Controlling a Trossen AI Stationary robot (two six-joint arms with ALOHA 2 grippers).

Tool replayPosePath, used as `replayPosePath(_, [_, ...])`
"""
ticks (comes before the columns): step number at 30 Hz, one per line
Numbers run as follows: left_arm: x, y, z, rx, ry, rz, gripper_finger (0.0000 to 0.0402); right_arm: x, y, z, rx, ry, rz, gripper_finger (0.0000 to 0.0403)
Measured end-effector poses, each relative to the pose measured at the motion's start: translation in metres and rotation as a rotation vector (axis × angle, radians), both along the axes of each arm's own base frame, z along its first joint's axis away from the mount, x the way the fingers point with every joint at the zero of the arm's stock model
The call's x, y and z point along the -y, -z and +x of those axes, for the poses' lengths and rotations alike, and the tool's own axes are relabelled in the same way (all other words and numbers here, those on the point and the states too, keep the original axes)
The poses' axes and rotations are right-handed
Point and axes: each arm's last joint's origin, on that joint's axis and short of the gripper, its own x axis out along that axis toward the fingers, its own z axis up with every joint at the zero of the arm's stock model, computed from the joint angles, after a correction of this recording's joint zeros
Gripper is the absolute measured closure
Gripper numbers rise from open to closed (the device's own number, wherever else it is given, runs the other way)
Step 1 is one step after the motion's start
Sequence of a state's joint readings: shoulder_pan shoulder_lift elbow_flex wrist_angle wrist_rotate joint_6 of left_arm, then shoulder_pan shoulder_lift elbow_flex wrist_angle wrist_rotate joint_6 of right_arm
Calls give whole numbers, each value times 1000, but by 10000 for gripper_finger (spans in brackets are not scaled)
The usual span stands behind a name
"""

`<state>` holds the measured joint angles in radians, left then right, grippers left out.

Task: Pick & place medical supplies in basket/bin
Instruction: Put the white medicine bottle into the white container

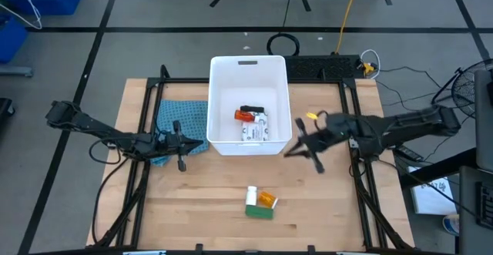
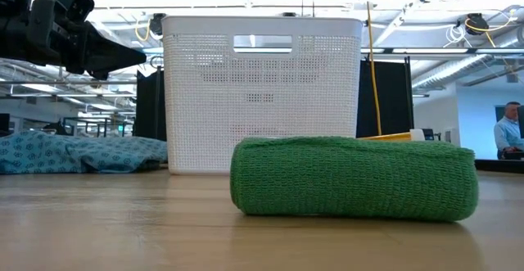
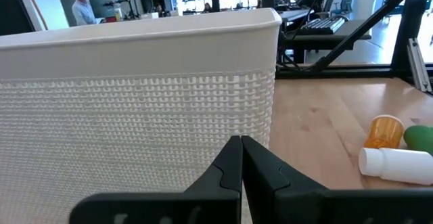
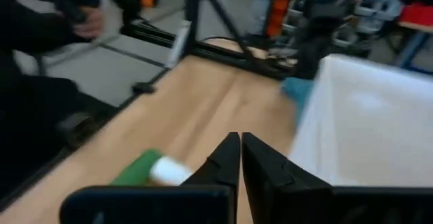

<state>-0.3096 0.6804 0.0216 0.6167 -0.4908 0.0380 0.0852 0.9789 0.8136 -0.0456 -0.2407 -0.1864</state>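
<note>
White bin (image 1: 218, 101) w/ orange bottle (image 1: 243, 115), packet (image 1: 255, 128) inside; both arms' fingers closed, empty.

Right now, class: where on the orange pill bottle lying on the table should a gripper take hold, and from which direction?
Probably from straight above, closing across the middle of the orange pill bottle. It lies on its side on the table, so its round body is exposed on top. The green block lies right beside it, so the fingers need room there. The right gripper, shut, would have to open first.
</note>
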Motion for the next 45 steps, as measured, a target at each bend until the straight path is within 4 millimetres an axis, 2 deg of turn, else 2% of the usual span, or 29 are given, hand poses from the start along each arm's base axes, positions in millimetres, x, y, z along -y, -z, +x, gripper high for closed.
replayPosePath(3, [0, 0, 0, 0, 0, 0, 398, -8, 30, -25, -7, -46, 16, 401])
replayPosePath(6, [0, 0, 0, -1, 0, 1, 398, -3, 51, -49, 22, 8, 57, 402])
replayPosePath(10, [0, 0, 0, -1, -1, 1, 398, 8, 66, -76, 119, 83, 149, 402])
replayPosePath(15, [0, 0, 0, -3, -8, 13, 398, 7, 75, -93, 223, 73, 230, 402])
replayPosePath(18, [0, 0, 0, -3, -7, 16, 398, 8, 85, -97, 263, 125, 204, 402])
replayPosePath(24, [0, 0, 0, -2, -7, 10, 398, 8, 93, -99, 359, 114, 153, 403])
replayPosePath(37, [0, -1, 0, 7, -7, 27, 398, 8, 121, -98, 323, 106, 91, 403])
replayPosePath(41, [1, -12, 1, 83, -4, 46, 398, 8, 120, -99, 344, 103, 69, 403])
replayPosePath(45, [6, -38, 7, 112, -11, 112, 398, 8, 120, -99, 348, 103, 64, 403])
